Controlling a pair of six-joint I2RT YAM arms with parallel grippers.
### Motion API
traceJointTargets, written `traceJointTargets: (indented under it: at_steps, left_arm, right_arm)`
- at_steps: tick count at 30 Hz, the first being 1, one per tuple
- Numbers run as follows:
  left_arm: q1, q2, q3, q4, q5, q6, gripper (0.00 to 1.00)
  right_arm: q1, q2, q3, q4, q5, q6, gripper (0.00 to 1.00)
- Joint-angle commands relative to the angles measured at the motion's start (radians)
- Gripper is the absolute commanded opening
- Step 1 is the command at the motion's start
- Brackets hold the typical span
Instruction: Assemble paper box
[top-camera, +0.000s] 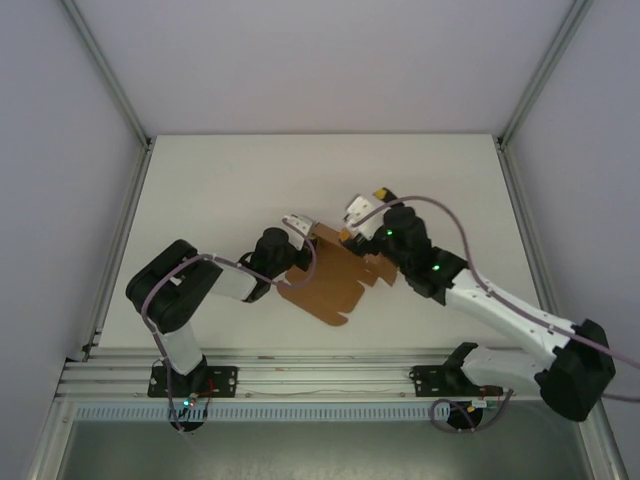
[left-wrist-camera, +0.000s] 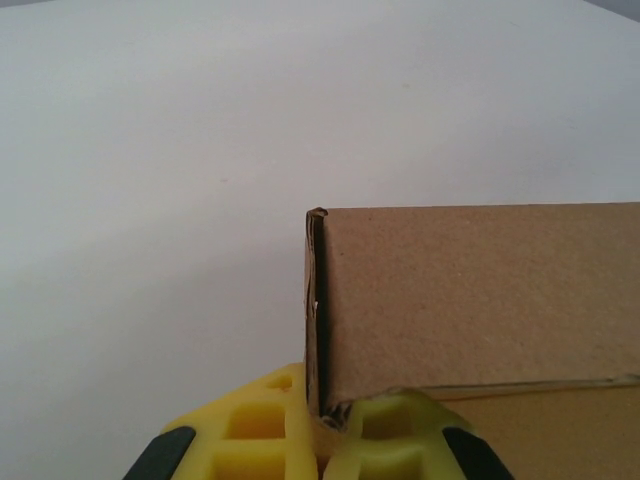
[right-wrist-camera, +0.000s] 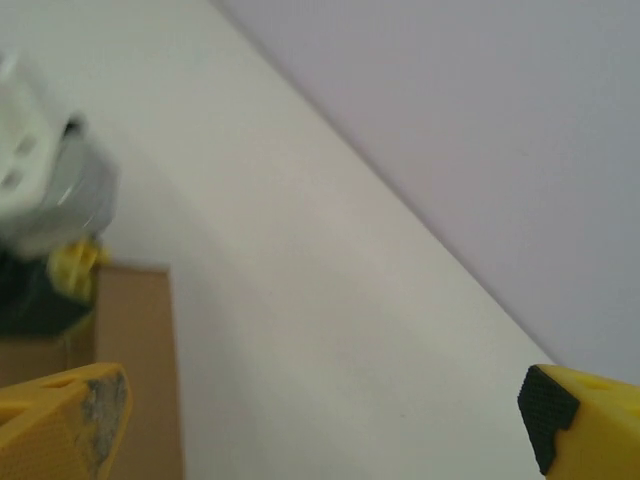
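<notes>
- Well, my left pincer (left-wrist-camera: 320, 440) is clamped on the corner of a raised panel of the box (left-wrist-camera: 480, 300).
- The box lies mid-table (top-camera: 220, 190), between my pincers. It is brown, thin, creased and tabbed.
- I judge it light, bendy and easily crumpled, best held at edges beside folds.
- My right pincer (right-wrist-camera: 320, 415) gapes wide, holding nothing.

Nothing here can be read. The face of the paper box (left-wrist-camera: 480, 300) is plain brown card, and I can make out no lettering, label, brand, number or sign on it or on anything else in the room.
</notes>
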Motion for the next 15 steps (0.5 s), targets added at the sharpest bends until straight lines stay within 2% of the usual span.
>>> traceJointTargets:
  at_steps: [1,6,9,15]
  left_arm:
    - [-0.034,-0.029,-0.015,0.01,0.072,0.068,0.0]
    - [-0.06,-0.006,-0.015,0.037,0.051,0.066,0.0]
    - [-0.066,0.014,-0.01,0.057,0.033,0.052,0.0]
    - [-0.07,0.018,-0.016,0.089,0.018,0.043,0.0]
  right_arm:
    - [-0.072,0.044,0.041,-0.039,-0.127,0.323,1.0]
    - [-0.132,0.246,0.238,-0.269,-0.184,0.461,1.0]
    - [-0.134,0.374,0.328,-0.391,-0.274,0.419,0.97]
    - [-0.138,0.538,0.408,-0.461,-0.325,0.418,0.94]
